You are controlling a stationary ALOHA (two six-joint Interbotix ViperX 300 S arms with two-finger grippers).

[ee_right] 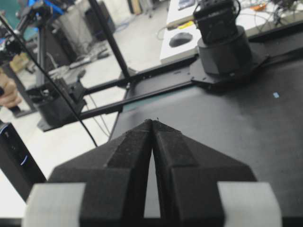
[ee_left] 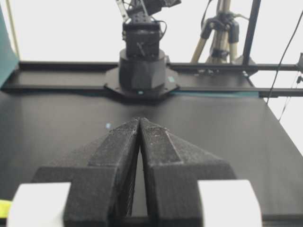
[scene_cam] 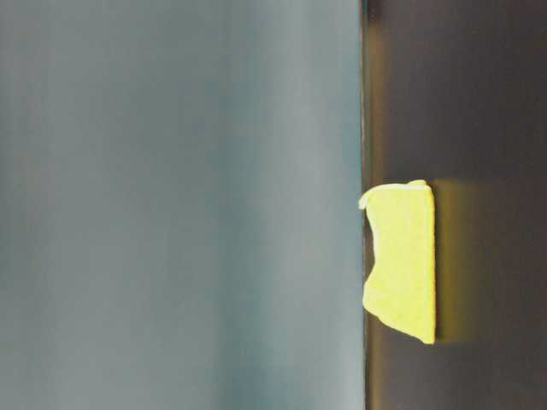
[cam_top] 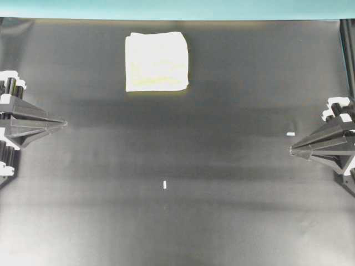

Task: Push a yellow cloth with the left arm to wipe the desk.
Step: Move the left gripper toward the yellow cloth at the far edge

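Pale yellow folded towel cloth (cam_top: pixel 156 61) lies near the matte black bench's (cam_top: pixel 233 183) far teal edge. Left tool (cam_top: pixel 62 124) and right tool (cam_top: pixel 294 149) closed, empty (well apart). Two small white tape marks (cam_top: pixel 165 185) between.

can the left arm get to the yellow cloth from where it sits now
Probably yes. The left gripper is shut and parked at the desk's edge, and only bare surface lies between it and the yellow cloth.
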